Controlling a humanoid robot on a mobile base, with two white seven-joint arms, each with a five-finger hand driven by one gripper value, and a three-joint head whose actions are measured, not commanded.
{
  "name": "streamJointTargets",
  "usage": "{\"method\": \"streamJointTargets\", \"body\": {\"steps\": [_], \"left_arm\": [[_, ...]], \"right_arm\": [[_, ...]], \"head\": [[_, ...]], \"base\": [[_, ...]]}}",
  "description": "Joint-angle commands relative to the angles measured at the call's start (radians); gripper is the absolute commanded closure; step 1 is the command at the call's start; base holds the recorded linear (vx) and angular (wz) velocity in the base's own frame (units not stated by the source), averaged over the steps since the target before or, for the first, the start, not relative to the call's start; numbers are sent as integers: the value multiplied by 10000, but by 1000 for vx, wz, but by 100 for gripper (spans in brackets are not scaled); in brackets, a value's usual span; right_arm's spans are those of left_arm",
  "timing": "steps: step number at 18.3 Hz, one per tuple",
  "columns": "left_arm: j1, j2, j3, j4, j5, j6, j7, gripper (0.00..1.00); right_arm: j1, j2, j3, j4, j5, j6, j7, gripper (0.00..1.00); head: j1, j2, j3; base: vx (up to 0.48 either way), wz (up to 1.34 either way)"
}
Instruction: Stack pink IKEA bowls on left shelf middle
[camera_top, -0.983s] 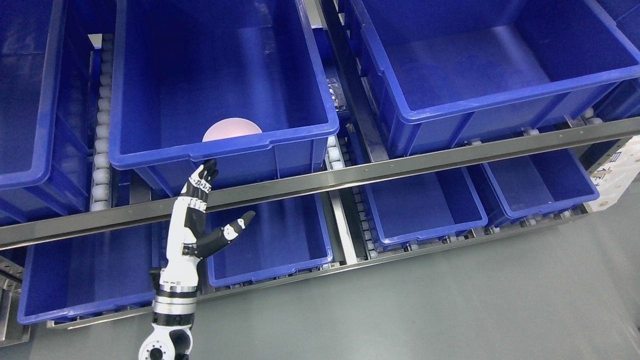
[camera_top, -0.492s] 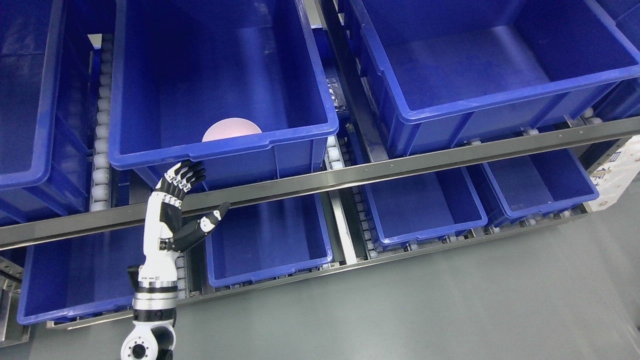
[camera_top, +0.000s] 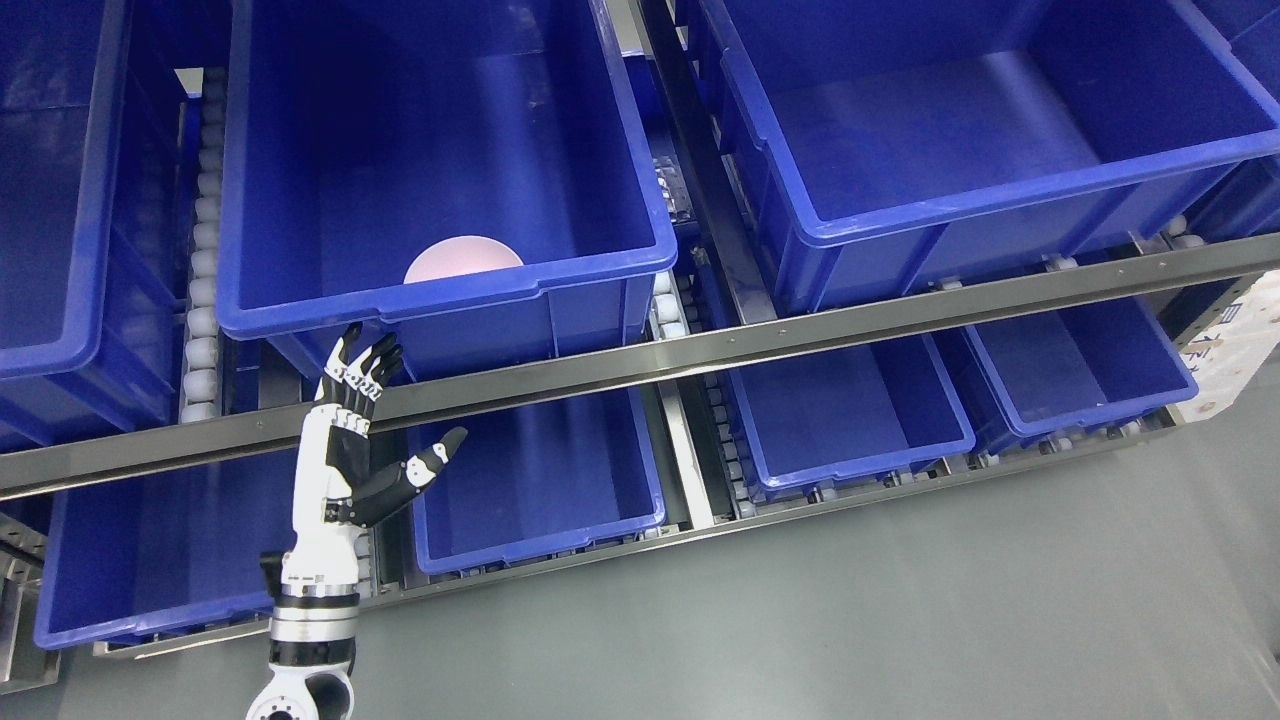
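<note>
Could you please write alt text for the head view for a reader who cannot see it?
The robot's left hand, fingers spread and empty, is raised in front of a blue bin holding a pink bowl on a shelf of blue bins.

The left hand (camera_top: 350, 450) stood with spread, empty fingers in front of the steel shelf rail (camera_top: 640, 365), below the front rim of the middle bin (camera_top: 440, 290). That rim and rail barred a straight reach to the pink bowl (camera_top: 462, 258) just behind the wall; above the rim the bin lay open.
</note>
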Motion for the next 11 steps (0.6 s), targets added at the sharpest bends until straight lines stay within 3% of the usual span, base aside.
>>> {"method": "streamJointTargets", "body": {"steps": [1, 11], "left_arm": [[346, 175, -77, -22, -7, -85, -17, 1], [638, 200, -92, -98, -7, -315, -32, 1]], "right_arm": [[291, -175, -107, -337, 0, 8, 7, 0], [291, -175, -108, -337, 0, 8, 7, 0]], "head": [[0, 0, 0], [0, 0, 0]], "base": [[0, 0], [0, 0]]}}
